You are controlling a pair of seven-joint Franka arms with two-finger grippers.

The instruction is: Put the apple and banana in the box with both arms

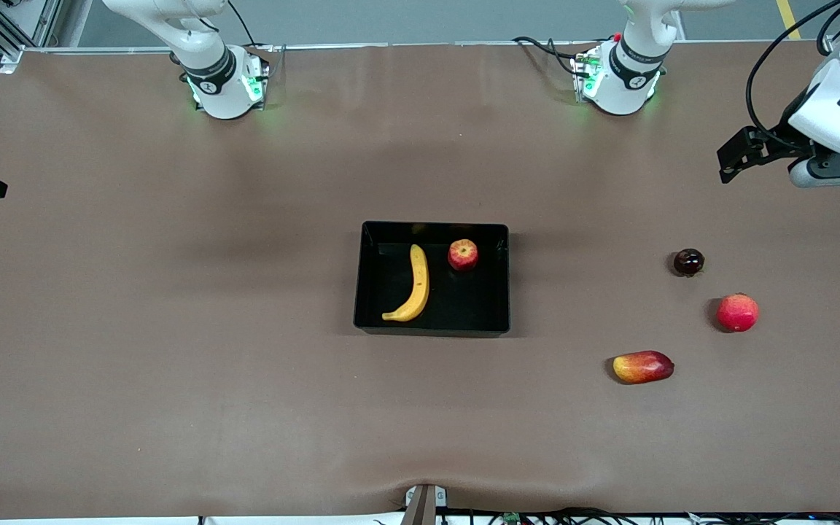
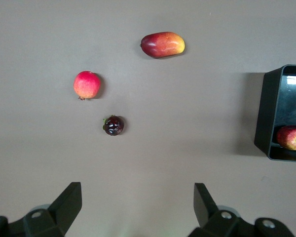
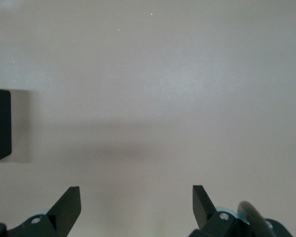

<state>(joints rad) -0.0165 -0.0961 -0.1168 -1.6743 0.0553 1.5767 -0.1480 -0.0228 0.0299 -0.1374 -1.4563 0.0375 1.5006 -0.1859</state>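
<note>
Yellow banana [image 1: 414,287], red-yellow apple [image 1: 462,254], seemingly black box [image 1: 369,321].

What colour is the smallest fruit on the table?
Very dark purple, almost black, and glossy; the left wrist view shows it best.

You have the box [image 1: 432,324] at the middle of the surface [image 1: 172,350], the banana [image 1: 413,285] and apple [image 1: 462,254] lying apart inside it, the apple farther from the front camera. Three loose fruits [image 1: 737,312] lie toward the left arm's edge.
</note>
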